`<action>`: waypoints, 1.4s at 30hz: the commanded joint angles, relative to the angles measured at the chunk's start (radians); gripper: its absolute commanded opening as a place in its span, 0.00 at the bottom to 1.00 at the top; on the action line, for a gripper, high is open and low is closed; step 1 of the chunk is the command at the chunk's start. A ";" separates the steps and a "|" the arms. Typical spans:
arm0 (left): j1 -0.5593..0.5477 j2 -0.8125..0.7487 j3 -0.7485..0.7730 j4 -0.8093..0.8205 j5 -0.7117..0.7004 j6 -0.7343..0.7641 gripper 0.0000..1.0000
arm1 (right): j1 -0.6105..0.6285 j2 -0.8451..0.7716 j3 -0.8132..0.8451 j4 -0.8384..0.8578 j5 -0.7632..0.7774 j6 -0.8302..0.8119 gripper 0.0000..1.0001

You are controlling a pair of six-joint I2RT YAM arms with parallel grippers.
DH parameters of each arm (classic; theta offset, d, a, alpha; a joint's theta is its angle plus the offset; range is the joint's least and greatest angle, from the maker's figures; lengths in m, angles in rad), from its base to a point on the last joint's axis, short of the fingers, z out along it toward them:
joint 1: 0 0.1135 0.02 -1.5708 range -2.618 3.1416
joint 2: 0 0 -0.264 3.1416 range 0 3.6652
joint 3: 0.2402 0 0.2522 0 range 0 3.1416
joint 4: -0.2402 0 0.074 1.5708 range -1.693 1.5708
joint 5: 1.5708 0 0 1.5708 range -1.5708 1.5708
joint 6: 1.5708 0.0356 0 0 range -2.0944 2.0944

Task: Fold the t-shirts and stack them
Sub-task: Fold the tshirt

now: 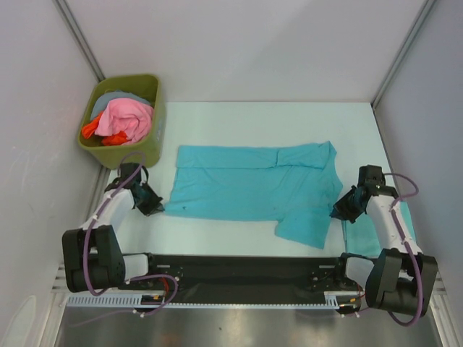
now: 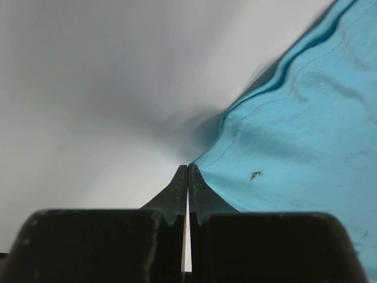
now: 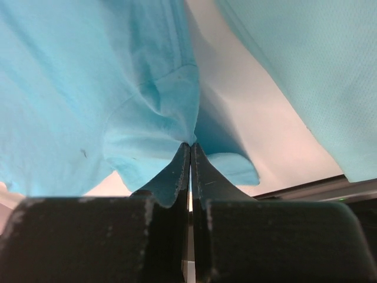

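I see the turquoise t-shirt [image 1: 249, 184] spread flat mid-table, one sleeve hanging toward 5 o'clock. My left gripper [image 2: 188, 169] is pinched tight on its hem corner at 8 o'clock. My right gripper [image 3: 190, 145] is clamped on bunched fabric at 4 o'clock. A second teal garment [image 1: 406, 217] lies under the right arm; the olive bin [image 1: 155, 137] of clothes sits at 10 o'clock

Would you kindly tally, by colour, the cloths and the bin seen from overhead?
Teal cloths: 2 (spread t-shirt, second piece far right)
Pink cloth: 1
Orange cloth: 1
Grey-blue cloth: 1
Olive-green bin: 1
Total: 6
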 commanded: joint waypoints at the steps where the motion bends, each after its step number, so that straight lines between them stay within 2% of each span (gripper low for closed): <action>1: 0.003 -0.051 0.044 -0.006 -0.031 0.020 0.00 | -0.010 0.037 0.101 -0.015 0.022 -0.066 0.00; 10: -0.040 -0.006 0.210 -0.025 -0.051 0.057 0.00 | -0.031 0.173 0.281 0.023 0.001 -0.129 0.00; 19: -0.051 0.204 0.365 0.000 -0.052 0.060 0.00 | -0.044 0.423 0.431 0.074 -0.067 -0.178 0.00; 31: -0.114 0.439 0.593 -0.029 -0.078 0.044 0.00 | -0.051 0.669 0.643 0.065 -0.124 -0.196 0.00; 34: -0.114 0.445 0.604 -0.033 -0.124 0.025 0.00 | -0.051 0.701 0.655 0.080 -0.156 -0.190 0.00; 42: -0.115 0.454 0.552 0.066 -0.123 0.008 0.00 | -0.053 0.764 0.698 0.112 -0.206 -0.188 0.00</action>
